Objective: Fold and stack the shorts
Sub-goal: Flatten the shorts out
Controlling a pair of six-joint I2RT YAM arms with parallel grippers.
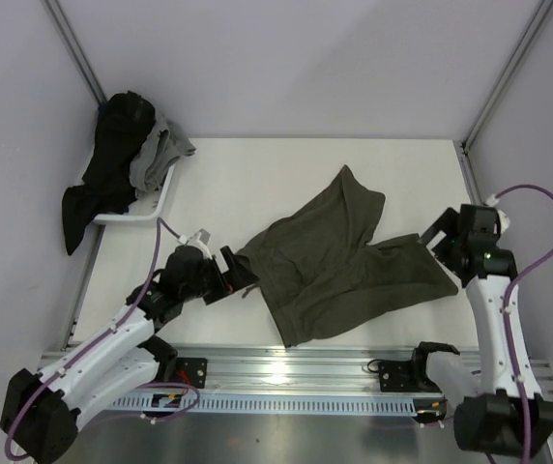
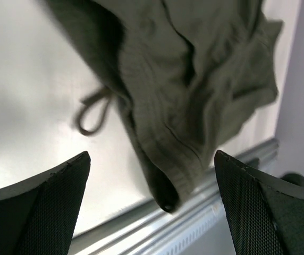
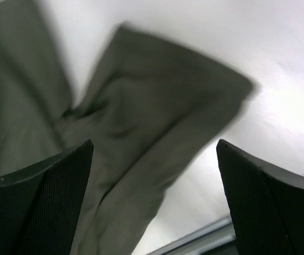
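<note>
The olive-green shorts (image 1: 339, 256) lie spread and rumpled on the white table, waistband toward the left, legs toward the back and right. My left gripper (image 1: 235, 274) is open beside the waistband's left corner, holding nothing. In the left wrist view the waistband (image 2: 178, 154) and a drawstring loop (image 2: 91, 114) lie beyond the open fingers (image 2: 40, 207). My right gripper (image 1: 435, 237) is open well above the right leg's end. The right wrist view shows that leg (image 3: 157, 133) between the open fingers (image 3: 269, 207).
A white tray (image 1: 151, 208) at the back left holds black and grey garments (image 1: 122, 159) that spill over its edge. An aluminium rail (image 1: 296, 367) runs along the near table edge. Grey walls close in both sides.
</note>
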